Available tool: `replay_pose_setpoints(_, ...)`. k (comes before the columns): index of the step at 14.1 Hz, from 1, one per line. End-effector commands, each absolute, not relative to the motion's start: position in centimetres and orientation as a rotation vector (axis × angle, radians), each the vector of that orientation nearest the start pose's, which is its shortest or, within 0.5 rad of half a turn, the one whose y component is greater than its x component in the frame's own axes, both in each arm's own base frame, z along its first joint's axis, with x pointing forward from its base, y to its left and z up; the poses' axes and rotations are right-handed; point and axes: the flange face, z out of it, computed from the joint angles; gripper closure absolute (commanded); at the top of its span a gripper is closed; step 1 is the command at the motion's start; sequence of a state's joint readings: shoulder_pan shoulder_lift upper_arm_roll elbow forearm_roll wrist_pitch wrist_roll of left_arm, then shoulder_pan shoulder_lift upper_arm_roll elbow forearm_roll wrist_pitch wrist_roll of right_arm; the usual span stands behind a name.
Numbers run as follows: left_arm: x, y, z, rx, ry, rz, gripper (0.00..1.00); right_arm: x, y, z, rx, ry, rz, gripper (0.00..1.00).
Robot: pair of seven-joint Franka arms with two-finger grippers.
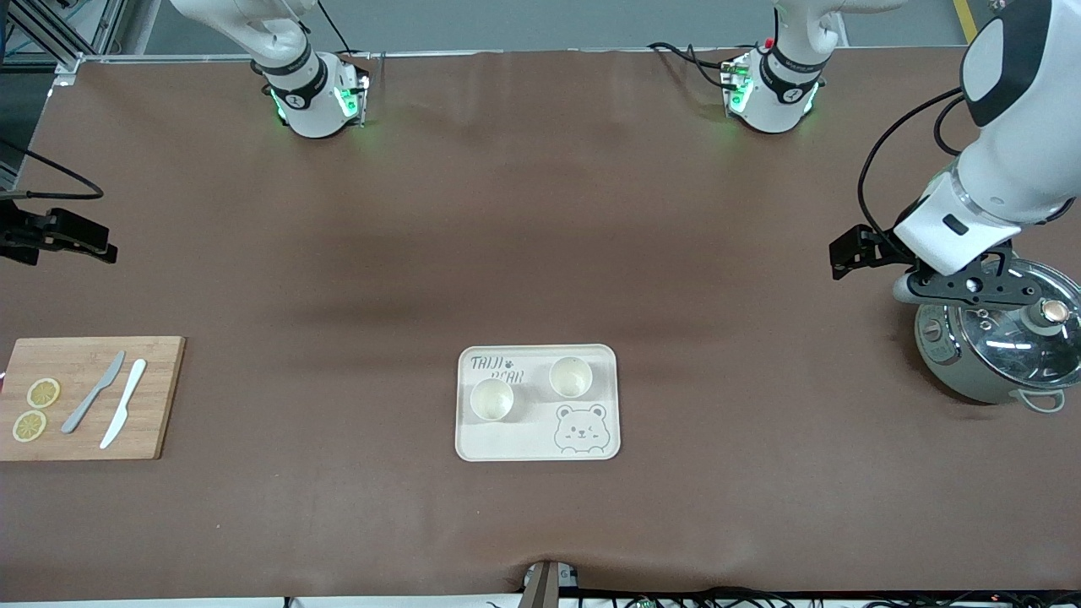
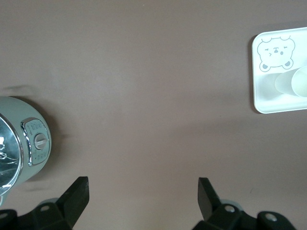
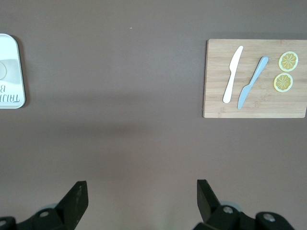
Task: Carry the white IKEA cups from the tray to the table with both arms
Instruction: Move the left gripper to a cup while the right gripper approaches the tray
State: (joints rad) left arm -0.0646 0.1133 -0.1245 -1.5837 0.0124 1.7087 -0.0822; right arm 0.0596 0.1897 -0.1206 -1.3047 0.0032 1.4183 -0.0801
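Two white IKEA cups (image 1: pixel 492 399) (image 1: pixel 571 377) stand upright on a cream bear tray (image 1: pixel 540 447) in the middle of the table. One cup (image 2: pixel 293 84) shows at the edge of the left wrist view, on the tray (image 2: pixel 268 103). My left gripper (image 2: pixel 144 191) is open and empty, held up beside and partly over the grey-green pot (image 1: pixel 992 355), as the front view (image 1: pixel 971 285) shows. My right gripper (image 3: pixel 142 191) is open and empty over bare table between the tray (image 3: pixel 9 72) and the cutting board. Only a black part of it (image 1: pixel 59 236) shows in the front view.
The grey-green pot with glass lid (image 2: pixel 19 143) stands at the left arm's end. A wooden cutting board (image 1: pixel 156 397) at the right arm's end holds a grey knife (image 1: pixel 93 393), a white knife (image 1: pixel 123 404) and two lemon slices (image 1: pixel 42 393).
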Motion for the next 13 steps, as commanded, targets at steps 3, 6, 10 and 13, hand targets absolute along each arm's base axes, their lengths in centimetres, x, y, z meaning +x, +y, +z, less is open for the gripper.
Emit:
replay_pose_setpoints(3, 58.6, -11.8, 56.8, -3.148, 0.196, -0.052, 0.00, 59.5, -3.1, 62.9, -3.162, -0.020, 0.110, 0.00)
replay_pose_setpoints(6, 60.7, -16.7, 53.6, -3.199, 0.214, -0.107, 0.00, 59.6, -3.1, 62.7, -3.161, -0.023, 0.115, 0.00)
replay_pose_setpoints(10, 63.6, -25.6, 47.1, -3.211, 0.001, -0.001, 0.00, 59.7, -3.1, 62.5, -3.162, -0.020, 0.117, 0.00)
replay_pose_setpoints(13, 63.7, -30.6, 43.1, -3.203, -0.016, 0.047, 0.00, 59.8, -2.7, 62.4, -3.161, -0.032, 0.122, 0.00)
